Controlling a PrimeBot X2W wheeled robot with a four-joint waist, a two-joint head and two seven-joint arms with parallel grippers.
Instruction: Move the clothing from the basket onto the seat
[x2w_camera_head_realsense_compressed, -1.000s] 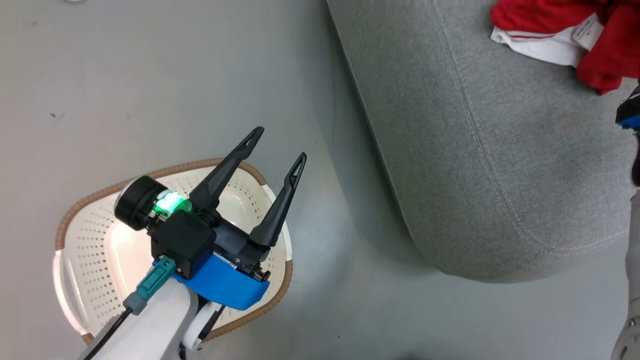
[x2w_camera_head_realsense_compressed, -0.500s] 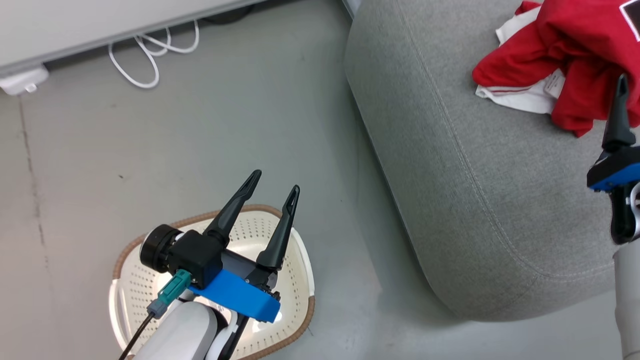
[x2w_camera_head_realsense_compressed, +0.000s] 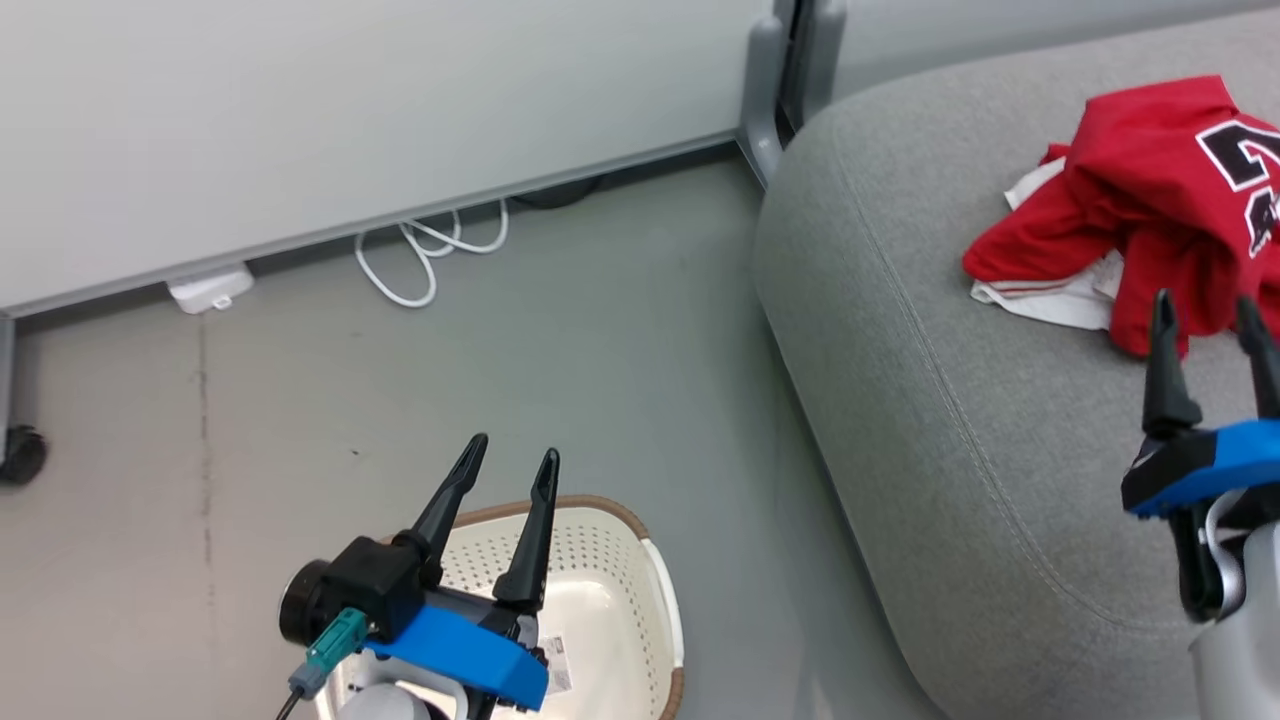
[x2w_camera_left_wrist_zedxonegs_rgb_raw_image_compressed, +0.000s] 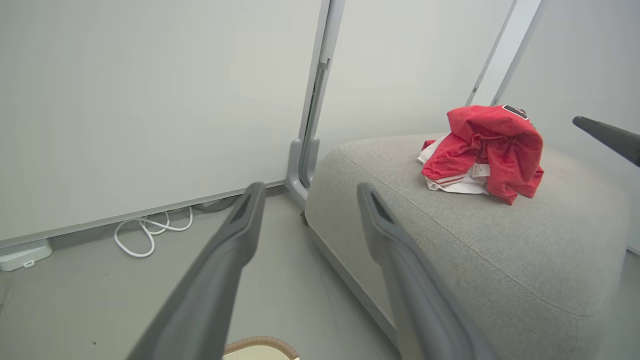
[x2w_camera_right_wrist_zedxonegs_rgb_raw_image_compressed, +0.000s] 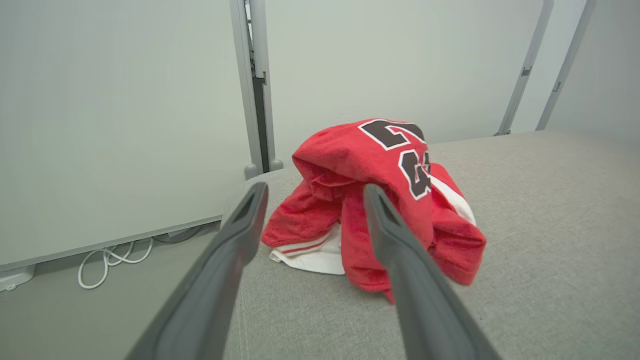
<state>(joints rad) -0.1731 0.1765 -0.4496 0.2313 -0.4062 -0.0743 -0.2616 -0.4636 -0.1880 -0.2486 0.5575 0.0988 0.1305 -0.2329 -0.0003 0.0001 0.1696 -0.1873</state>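
- The clothing (x2w_camera_head_realsense_compressed: 1130, 210) is soft bright red fabric with a towel-like nap, crumpled into a rounded mound; white trim with thin red stripes and a small white tag poke out at its lower edge
- It lies on top of the seat (x2w_camera_head_realsense_compressed: 950, 420), well in from the rounded corner; black numerals edged in white sit on the mound's top, facing up
- In the head view the mound's long axis runs across the seat from left to right, the white trim at the left end and the numerals at the right
- The seat is light grey woven upholstery, broad and pillowy, with a stitched seam following its curved edge
- The basket (x2w_camera_head_realsense_compressed: 600, 507) stands on the smooth grey floor (x2w_camera_head_realsense_compressed: 560, 330) beside the seat; cream plastic, perforated walls, brown woven-look rim, rounded corners
- The left gripper (x2w_camera_head_realsense_compressed: 515, 448) hangs over the basket, its long dark tapered fingers spread apart around open air
- The right gripper (x2w_camera_head_realsense_compressed: 1202, 298) hangs over the seat, fingers likewise apart, tips pointing at the near side of the clothing; whether they touch it I cannot tell
- A white cable (x2w_camera_head_realsense_compressed: 420, 260) loops along the foot of the pale wall panel (x2w_camera_head_realsense_compressed: 350, 110)
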